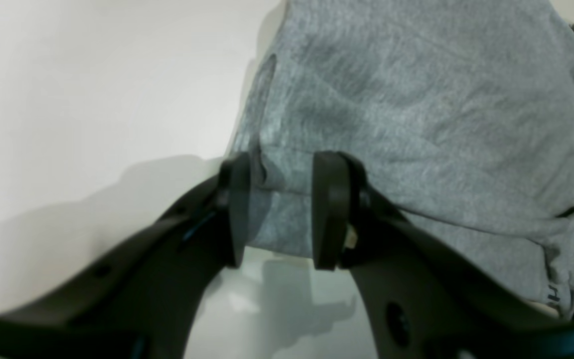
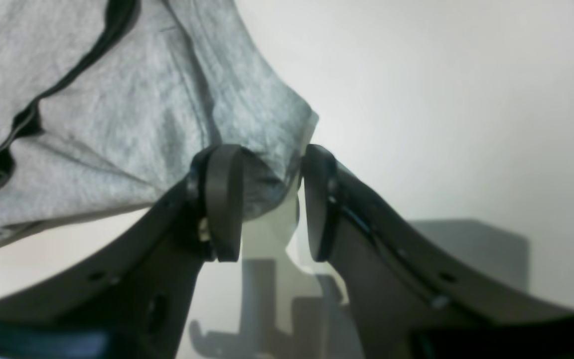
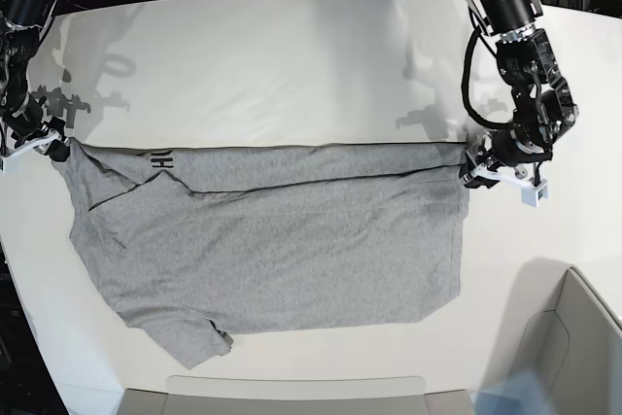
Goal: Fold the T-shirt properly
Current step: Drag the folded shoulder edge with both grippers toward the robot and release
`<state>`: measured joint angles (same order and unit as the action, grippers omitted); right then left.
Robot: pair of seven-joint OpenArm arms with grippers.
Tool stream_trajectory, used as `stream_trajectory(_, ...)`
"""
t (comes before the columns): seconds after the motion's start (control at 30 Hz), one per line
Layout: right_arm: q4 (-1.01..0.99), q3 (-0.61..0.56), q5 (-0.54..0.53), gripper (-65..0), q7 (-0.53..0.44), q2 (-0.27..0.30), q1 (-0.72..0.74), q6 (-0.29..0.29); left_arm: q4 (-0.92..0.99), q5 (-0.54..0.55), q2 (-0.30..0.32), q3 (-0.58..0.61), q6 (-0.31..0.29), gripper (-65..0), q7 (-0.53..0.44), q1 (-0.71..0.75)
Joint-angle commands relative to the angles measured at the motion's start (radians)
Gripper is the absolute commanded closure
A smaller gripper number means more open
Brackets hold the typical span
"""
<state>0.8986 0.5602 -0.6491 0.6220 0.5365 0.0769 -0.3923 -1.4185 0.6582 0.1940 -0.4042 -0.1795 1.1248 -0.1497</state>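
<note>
Both pincers at the T-shirt's folded far edge

The T-shirt [image 3: 272, 240] lies flat on the desk [image 3: 292, 55], long axis running arm to arm. The left pincer [image 1: 277, 212] and right pincer [image 2: 272, 202] stand at opposite ends of its fold, jaws apart above the cloth, not clamped. The right wrist view shows the fold's dark gap and lettering close.

Right gripper [image 2: 272, 202] jaws stand apart above a corner of the grey T-shirt [image 2: 117, 114], over a white table [image 2: 441, 99]
</note>
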Motion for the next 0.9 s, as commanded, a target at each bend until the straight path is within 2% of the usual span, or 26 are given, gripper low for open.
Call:
stream_trajectory(0.0, -0.011, 0.004, -0.008, -20.1, -0.021, 0.015, 0.033, -0.013, -0.02, 0.016, 0.011, -0.003, -0.002, -21.9, -0.009, -0.018)
stream_trajectory(0.1, -0.071, 0.004, -0.008, -20.1, -0.021, 0.007, 0.059, -0.013, -0.02, 0.016, 0.011, -0.005, -0.001, -22.0, -0.009, -0.02)
stream_trajectory(0.47, -0.069, 0.004, -0.008, -20.1, -0.021, -0.002, 0.053, -0.015, 0.029, 0.016, 0.012, -0.078, -0.001, -25.0, -0.009, -0.018)
stream_trajectory(0.8, -0.069, 0.004, -0.008, -20.1, -0.021, 0.003, 0.051, -0.015, 0.143, 0.024, 0.025, -0.072, -0.01, -25.1, -0.036, -0.018)
stream_trajectory(0.87, -0.069, 0.004, -0.008, -20.1, -0.021, 0.001, 0.051, -0.015, 0.143, 0.024, 0.025, -0.026, -0.012, -25.1, -0.035, -0.018)
